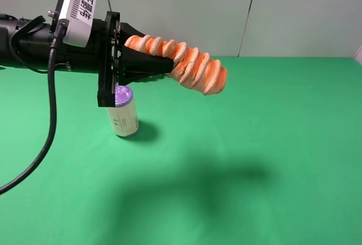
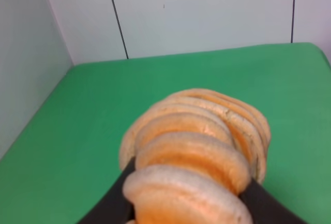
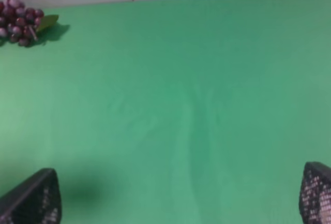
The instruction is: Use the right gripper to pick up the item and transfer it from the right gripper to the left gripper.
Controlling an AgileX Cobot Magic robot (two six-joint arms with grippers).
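Note:
The item [image 1: 184,63], an orange loaf-like toy with cream spiral ridges, is held in the air above the green table at the upper left of the exterior high view. My left gripper [image 1: 150,59], with the pale marked box on its wrist, is shut on the item's near end; the item sticks out to the right. In the left wrist view the item [image 2: 199,154] fills the lower middle between two black fingers [image 2: 111,200]. My right gripper [image 3: 176,203] shows only in the right wrist view, open and empty over bare green cloth; it is out of the exterior high view.
A cream can with a purple lid [image 1: 125,112] stands upright on the green table [image 1: 254,143] below the left gripper. A dark red grape bunch [image 3: 20,25] lies at the far corner in the right wrist view. White walls stand behind the table.

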